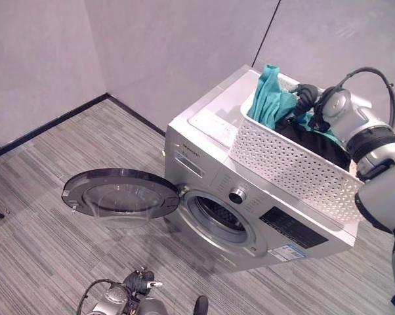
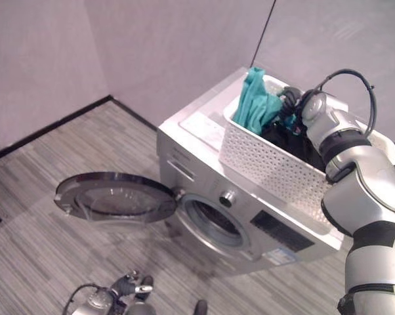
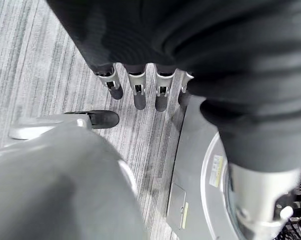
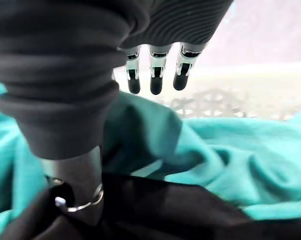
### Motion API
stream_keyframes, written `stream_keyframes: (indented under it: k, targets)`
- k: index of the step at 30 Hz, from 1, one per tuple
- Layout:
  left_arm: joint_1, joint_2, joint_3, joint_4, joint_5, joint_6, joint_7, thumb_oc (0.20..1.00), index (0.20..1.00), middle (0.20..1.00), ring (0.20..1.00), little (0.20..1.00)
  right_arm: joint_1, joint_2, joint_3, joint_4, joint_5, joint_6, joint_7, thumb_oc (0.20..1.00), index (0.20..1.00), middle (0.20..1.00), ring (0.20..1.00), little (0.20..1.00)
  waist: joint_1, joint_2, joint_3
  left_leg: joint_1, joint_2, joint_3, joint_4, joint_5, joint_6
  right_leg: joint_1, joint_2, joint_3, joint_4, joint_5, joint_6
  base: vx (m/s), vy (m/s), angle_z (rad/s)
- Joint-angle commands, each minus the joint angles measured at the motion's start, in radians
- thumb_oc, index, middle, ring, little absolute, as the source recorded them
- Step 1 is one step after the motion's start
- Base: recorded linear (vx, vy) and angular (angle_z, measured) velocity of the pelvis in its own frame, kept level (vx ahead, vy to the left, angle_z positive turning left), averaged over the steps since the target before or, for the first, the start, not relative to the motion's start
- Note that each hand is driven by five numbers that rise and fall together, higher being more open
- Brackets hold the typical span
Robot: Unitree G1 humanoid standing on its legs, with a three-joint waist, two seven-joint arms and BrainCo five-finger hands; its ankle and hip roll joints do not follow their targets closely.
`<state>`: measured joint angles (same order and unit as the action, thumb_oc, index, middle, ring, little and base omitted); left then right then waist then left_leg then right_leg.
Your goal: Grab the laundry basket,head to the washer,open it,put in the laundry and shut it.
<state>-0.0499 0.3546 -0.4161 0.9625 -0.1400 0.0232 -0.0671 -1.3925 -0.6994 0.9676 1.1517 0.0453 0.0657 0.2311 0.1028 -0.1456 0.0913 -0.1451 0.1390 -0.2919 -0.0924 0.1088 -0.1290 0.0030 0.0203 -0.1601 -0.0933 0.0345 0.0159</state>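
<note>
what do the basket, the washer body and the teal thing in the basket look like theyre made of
Basket: probably moulded white plastic, matte, its walls a regular perforated lattice.
Washer body: silver-grey painted metal or plastic, with a soft satin sheen on flat panels.
Teal garment: soft matte fabric, folding and draping; the right hand hovers over it with straight fingers.

The washer door [image 1: 121, 194] (swung fully left) leaves the drum opening [image 1: 218, 214] seemingly unobstructed; the laundry basket [image 1: 291, 161] crowds the washer top [image 1: 214, 125].
</note>
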Motion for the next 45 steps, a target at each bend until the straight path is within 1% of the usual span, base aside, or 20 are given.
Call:
stream_keyframes:
  k: [1,8,11,16,17,18,19,20,25,30,33,35,36,38,40,42,45]
  targets:
    - [-0.082,0.037,-0.068,0.031,-0.006,-0.041,0.015,1.0,1.0,1.0,1.0,1.0,-0.139,-0.01,-0.017,0.064,0.022,-0.004,-0.046,1.0,1.0,1.0,1.0,1.0,0.048,-0.052,0.028,0.16,0.008,0.067,0.009,-0.187,0.07,-0.018,-0.082,0.023,0.006,-0.039,0.053,0.0,-0.008,0.06]
    - [-0.077,0.042,-0.065,0.033,-0.008,-0.036,0.02,1.0,1.0,1.0,1.0,1.0,-0.091,0.045,-0.015,0.053,-0.025,0.007,-0.033,1.0,1.0,1.0,1.0,1.0,0.063,-0.052,0.047,0.144,0.01,0.054,0.016,-0.181,0.069,-0.023,-0.08,0.013,0.006,-0.04,0.05,-0.01,-0.007,0.08]
    - [-0.084,0.043,-0.066,0.033,-0.019,-0.038,0.03,1.0,1.0,1.0,1.0,1.0,-0.07,0.085,-0.034,0.044,-0.025,0.009,-0.043,1.0,1.0,1.0,1.0,1.0,0.074,-0.051,0.075,0.115,0.008,0.044,0.027,-0.175,0.07,-0.039,-0.08,0.008,0.006,-0.036,0.05,-0.05,-0.014,0.06]
    - [-0.107,0.046,-0.082,-0.014,-0.052,-0.047,0.043,1.0,1.0,1.0,1.0,1.0,-0.065,0.109,-0.056,0.101,-0.021,0.01,-0.072,1.0,1.0,1.0,1.0,1.0,0.098,-0.035,0.127,0.043,-0.006,0.016,0.045,-0.156,0.07,-0.08,-0.086,-0.007,0.006,-0.028,0.05,-0.07,-0.006,0.12]
    - [-0.108,0.046,-0.082,-0.014,-0.053,-0.047,0.043,1.0,1.0,1.0,1.0,1.0,-0.066,0.109,-0.056,0.102,-0.021,0.009,-0.072,1.0,1.0,1.0,1.0,1.0,0.097,-0.035,0.126,0.04,-0.007,0.014,0.047,-0.156,0.07,-0.082,-0.087,-0.008,0.006,-0.028,0.05,-0.07,-0.007,0.13]
    - [-0.12,0.045,-0.088,-0.022,-0.058,-0.049,0.049,1.0,1.0,1.0,1.0,1.0,-0.062,0.1,-0.059,0.131,-0.035,0.011,-0.08,0.787,0.787,0.787,0.787,0.787,0.104,-0.028,0.142,0.013,-0.012,0.005,0.053,-0.147,0.069,-0.097,-0.089,-0.013,0.006,-0.028,0.051,-0.04,-0.015,0.06]
    - [-0.122,0.046,-0.092,-0.019,-0.054,-0.048,0.052,1.0,1.0,1.0,1.0,1.0,-0.063,0.093,-0.055,0.142,-0.045,0.015,-0.082,0.558,0.558,0.558,0.558,0.558,0.105,-0.026,0.145,0.004,-0.013,0.003,0.053,-0.144,0.068,-0.102,-0.089,-0.015,0.006,-0.029,0.051,-0.04,-0.014,0.06]
    - [-0.125,0.047,-0.091,-0.018,-0.053,-0.049,0.054,1.0,1.0,1.0,1.0,1.0,-0.064,0.088,-0.056,0.151,-0.049,0.019,-0.08,0.2,0.2,0.2,0.2,0.2,0.103,-0.025,0.146,0.0,-0.013,0.002,0.054,-0.142,0.068,-0.105,-0.09,-0.015,0.006,-0.03,0.05,0.0,-0.006,0.1]
    - [-0.119,0.042,-0.088,-0.001,-0.045,-0.043,0.056,1.0,1.0,1.0,1.0,1.0,-0.066,0.075,-0.08,0.17,-0.051,0.022,-0.097,0.2,0.2,0.2,0.2,0.2,0.096,-0.028,0.132,0.018,-0.014,0.005,0.053,-0.149,0.072,-0.094,-0.089,-0.006,0.006,-0.032,0.047,0.03,0.001,0.16]
    - [-0.119,0.037,-0.077,0.023,-0.034,-0.046,0.06,1.0,1.0,1.0,1.0,1.0,-0.086,0.038,-0.111,0.141,-0.008,0.011,-0.123,0.2,0.2,0.2,0.2,0.2,0.081,-0.036,0.107,0.052,-0.008,0.015,0.045,-0.161,0.073,-0.076,-0.087,0.004,0.006,-0.035,0.048,0.04,0.003,-0.03]
    - [-0.117,0.034,-0.072,0.029,-0.029,-0.052,0.059,1.0,1.0,1.0,1.0,1.0,-0.121,-0.009,-0.136,0.097,0.072,-0.011,-0.147,0.2,0.2,0.2,0.2,0.2,0.06,-0.041,0.075,0.084,-0.002,0.028,0.03,-0.169,0.072,-0.059,-0.088,0.008,0.006,-0.039,0.051,0.03,0.014,-0.03]
    - [-0.116,0.033,-0.071,0.027,-0.029,-0.053,0.056,1.0,1.0,1.0,1.0,1.0,-0.135,-0.02,-0.139,0.086,0.09,-0.015,-0.153,0.2,0.2,0.2,0.2,0.2,0.056,-0.041,0.07,0.094,-0.001,0.031,0.027,-0.172,0.072,-0.055,-0.089,0.01,0.006,-0.039,0.051,0.02,0.018,-0.05]
    - [-0.117,0.028,-0.074,0.033,-0.028,-0.057,0.054,1.0,1.0,1.0,1.0,1.0,-0.158,-0.041,-0.15,0.071,0.134,-0.031,-0.166,0.2,0.2,0.2,0.2,0.2,0.048,-0.041,0.056,0.107,-0.001,0.036,0.025,-0.177,0.072,-0.047,-0.091,0.012,0.006,-0.04,0.052,0.0,0.0,0.0]
    - [-0.116,0.024,-0.076,0.039,-0.026,-0.06,0.053,1.0,1.0,1.0,1.0,1.0,-0.169,-0.047,-0.158,0.065,0.161,-0.039,-0.177,0.2,0.2,0.2,0.2,0.2,0.045,-0.041,0.049,0.116,0.0,0.042,0.021,-0.181,0.073,-0.042,-0.091,0.014,0.006,-0.041,0.053,0.0,0.0,0.0]
    - [-0.109,0.018,-0.073,0.048,-0.026,-0.061,0.051,1.0,1.0,1.0,1.0,1.0,-0.209,-0.074,-0.183,0.039,0.23,-0.064,-0.213,0.2,0.2,0.2,0.2,0.2,0.028,-0.036,0.016,0.141,-0.002,0.055,0.016,-0.189,0.073,-0.027,-0.095,0.02,0.006,-0.044,0.054,0.03,0.051,-0.06]
    - [-0.107,0.016,-0.073,0.051,-0.026,-0.062,0.051,1.0,1.0,1.0,1.0,1.0,-0.217,-0.082,-0.19,0.034,0.242,-0.069,-0.224,0.2,0.2,0.2,0.2,0.2,0.025,-0.034,0.009,0.146,-0.003,0.057,0.015,-0.191,0.073,-0.023,-0.095,0.02,0.006,-0.046,0.054,0.02,0.027,-0.09]
    - [-0.105,0.01,-0.069,0.071,-0.028,-0.06,0.058,1.0,1.0,1.0,1.0,1.0,-0.241,-0.087,-0.222,0.02,0.254,-0.076,-0.276,0.2,0.2,0.2,0.2,0.2,0.012,-0.029,-0.012,0.163,-0.005,0.059,0.016,-0.199,0.075,-0.005,-0.099,0.02,0.006,-0.048,0.053,0.02,0.021,-0.02]
